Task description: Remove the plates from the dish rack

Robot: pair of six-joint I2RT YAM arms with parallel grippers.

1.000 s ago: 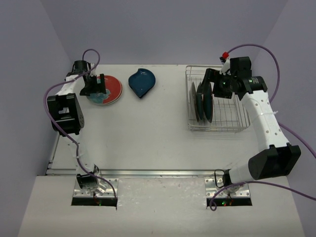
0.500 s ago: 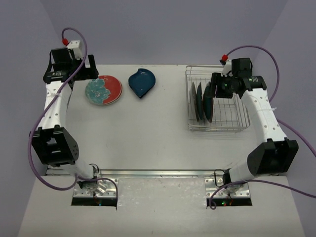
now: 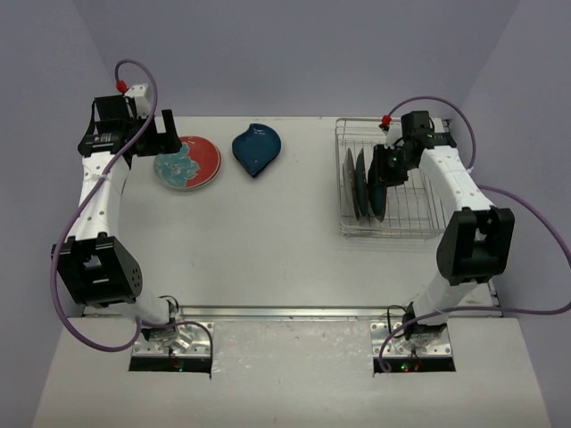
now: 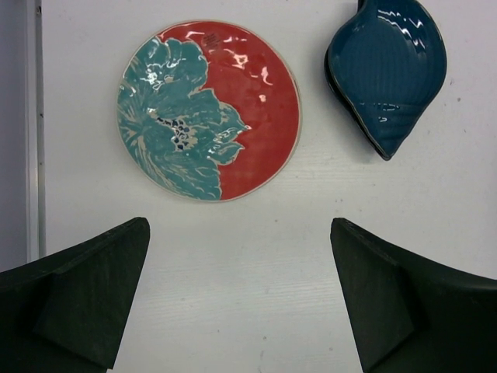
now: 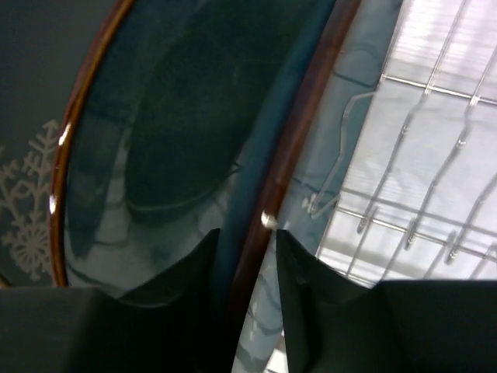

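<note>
Robot lab: bare lavender walls (image 3: 294, 53), white table (image 3: 268, 250) w/ 2 bolted arms (image 3: 94, 203).

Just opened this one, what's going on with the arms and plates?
The robot is emptying the dish rack. Two pieces lie flat on the table: a red-and-teal flowered plate and a blue leaf-shaped dish, with the open left gripper hovering above them. The right gripper is down in the rack, its fingers straddling the rim of an upright teal plate; other plates stand beside it.
</note>
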